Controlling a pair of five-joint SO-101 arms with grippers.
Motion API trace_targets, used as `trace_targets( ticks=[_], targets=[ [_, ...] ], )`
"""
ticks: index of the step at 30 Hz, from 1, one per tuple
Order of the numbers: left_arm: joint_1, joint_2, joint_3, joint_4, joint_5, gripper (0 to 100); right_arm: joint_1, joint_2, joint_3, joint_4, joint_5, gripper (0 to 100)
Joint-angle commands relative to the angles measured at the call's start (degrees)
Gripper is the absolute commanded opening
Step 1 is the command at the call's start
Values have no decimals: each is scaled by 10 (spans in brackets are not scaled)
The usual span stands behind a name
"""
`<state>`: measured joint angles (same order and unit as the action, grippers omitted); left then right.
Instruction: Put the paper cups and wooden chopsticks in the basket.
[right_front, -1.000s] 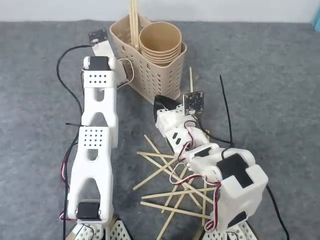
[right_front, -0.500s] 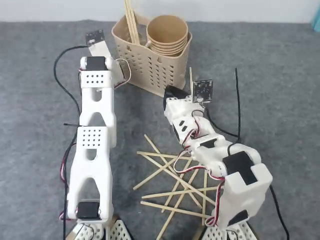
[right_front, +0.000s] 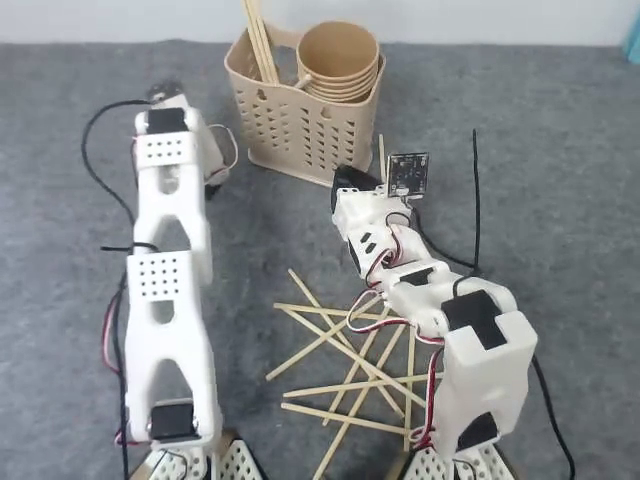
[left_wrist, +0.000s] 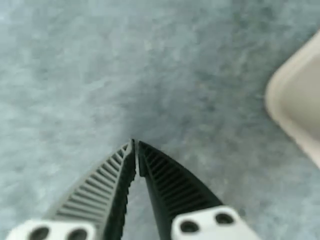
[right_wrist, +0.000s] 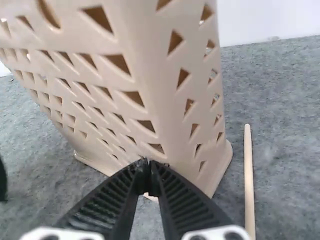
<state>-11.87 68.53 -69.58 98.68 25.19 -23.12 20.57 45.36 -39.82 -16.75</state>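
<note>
Left gripper (left_wrist: 135, 146): jaws together, nothing in them, hanging over bare mat (left_wrist: 75, 60) near a basket (right_front: 300, 125) corner. Right gripper (right_wrist: 146, 167): jaws together too, empty, tips low at the basket's foot; can't tell if they touch the wall.

Cups (right_front: 340, 60) sit stacked inside the basket. A few sticks (right_front: 258, 40) stand in it beside them. Remaining sticks are a loose crossed pile (right_front: 345, 365) on the mat between the two arms, partly under the right one. One lone stick (right_wrist: 247, 175) lies by the basket corner, just beside the right gripper.

Handling, my read:
- **Sticks:** light, stiff and thin, so they'll likely roll or pivot in the jaws.
- **Grip:** across the shaft near mid-length, taking a top one from the pile so the others don't drag.
- **Basket:** looks light, so a nudge at its foot could slide or tip it.

Room:
- **Open space:** open mat right of the basket.
- **Tight spot:** the pile is tight against the right arm.
- **Drop-in:** must clear the rim and the standing sticks.
</note>
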Motion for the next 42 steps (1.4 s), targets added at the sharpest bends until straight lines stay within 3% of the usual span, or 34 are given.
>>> trace_targets(
  ticks=[1, 8, 12, 18, 24, 30, 42],
  targets=[
    [-40, -155, 39, 22, -3, 9, 10, -29, -5, 5, 7, 8],
    [-71, -408, 176, 22, -47, 43, 10, -34, -3, 6, 8, 8],
    [-28, -559, 290, 20, -69, 205, 10, -34, -3, 6, 9, 8],
    [40, -656, 254, 12, -93, 178, 10, -34, -2, 6, 9, 8],
    [99, -624, 224, -51, -91, 175, 10, -35, 2, 7, 9, 8],
    [99, -516, 203, -148, -91, 175, 10, -35, 4, 7, 9, 8],
    [67, -252, -55, -167, -55, 173, 1, -35, 4, 7, 9, 8]
  ],
)
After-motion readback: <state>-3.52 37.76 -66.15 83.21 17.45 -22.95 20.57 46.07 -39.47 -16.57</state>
